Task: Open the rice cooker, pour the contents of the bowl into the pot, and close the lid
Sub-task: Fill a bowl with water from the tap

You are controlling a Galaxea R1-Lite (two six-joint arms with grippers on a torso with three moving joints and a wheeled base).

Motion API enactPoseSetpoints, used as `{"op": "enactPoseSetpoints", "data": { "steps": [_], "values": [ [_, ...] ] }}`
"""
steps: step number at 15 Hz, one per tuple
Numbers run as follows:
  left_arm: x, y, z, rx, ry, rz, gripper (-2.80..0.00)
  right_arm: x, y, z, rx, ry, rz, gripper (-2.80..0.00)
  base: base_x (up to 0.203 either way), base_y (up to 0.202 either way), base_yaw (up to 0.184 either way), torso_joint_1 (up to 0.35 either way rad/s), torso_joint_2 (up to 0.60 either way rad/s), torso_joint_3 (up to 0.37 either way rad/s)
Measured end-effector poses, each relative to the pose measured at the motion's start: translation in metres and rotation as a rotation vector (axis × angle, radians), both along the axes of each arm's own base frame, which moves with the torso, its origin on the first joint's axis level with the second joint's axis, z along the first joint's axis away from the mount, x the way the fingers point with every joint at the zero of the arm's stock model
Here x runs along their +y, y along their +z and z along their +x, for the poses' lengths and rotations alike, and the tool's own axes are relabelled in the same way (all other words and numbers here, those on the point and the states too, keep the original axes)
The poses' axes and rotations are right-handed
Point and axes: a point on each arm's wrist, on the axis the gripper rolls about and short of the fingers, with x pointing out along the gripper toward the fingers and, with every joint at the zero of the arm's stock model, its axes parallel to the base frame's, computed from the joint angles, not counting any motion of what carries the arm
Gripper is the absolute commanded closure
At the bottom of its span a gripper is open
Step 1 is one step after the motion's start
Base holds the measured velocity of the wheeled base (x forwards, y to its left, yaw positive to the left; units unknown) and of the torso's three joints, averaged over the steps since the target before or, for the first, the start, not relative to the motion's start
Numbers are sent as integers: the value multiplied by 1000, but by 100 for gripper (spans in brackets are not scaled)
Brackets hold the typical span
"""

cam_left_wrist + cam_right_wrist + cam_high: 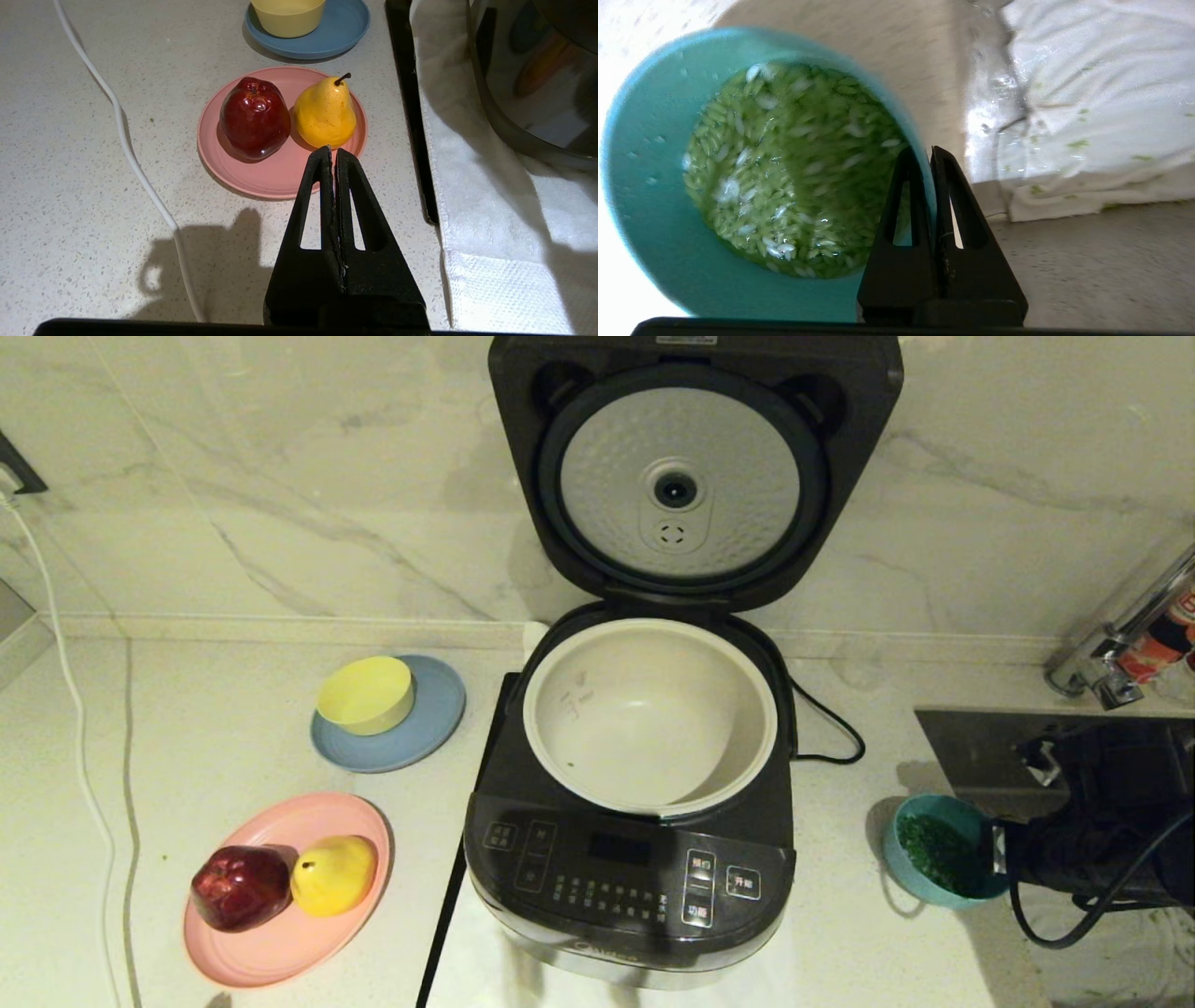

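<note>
The black rice cooker (631, 877) stands in the middle of the counter with its lid (686, 476) swung up, the dimpled silver inner plate facing me. The cream pot (651, 714) inside looks almost bare, with one green speck. To the cooker's right sits the teal bowl (938, 863) (649, 186), holding wet green rice-like grains (938, 852) (794, 172). My right gripper (928, 151) is shut on the bowl's rim, one finger inside and one outside. My left gripper (332, 150) is shut on nothing, low over the counter near the pink plate.
A pink plate (308, 943) with a red apple (241, 887) and a yellow pear (334, 875) lies front left. Behind it a yellow bowl (366, 694) sits on a blue-grey plate (429, 728). A white cable (70, 709) runs along the left. Sink and tap (1111, 653) at right.
</note>
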Motion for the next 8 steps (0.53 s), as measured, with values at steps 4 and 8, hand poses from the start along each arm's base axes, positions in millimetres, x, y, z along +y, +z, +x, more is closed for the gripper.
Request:
{"op": "enactPoseSetpoints", "data": {
  "steps": [4,8],
  "values": [
    [0,0,0,0,0,0,0,-33,14,-4,-54,-105,24,0,0,0,0,0,0,0],
    [0,0,0,0,0,0,0,-78,28,-9,-86,-218,92,0,0,0,0,0,0,0]
  ]
}}
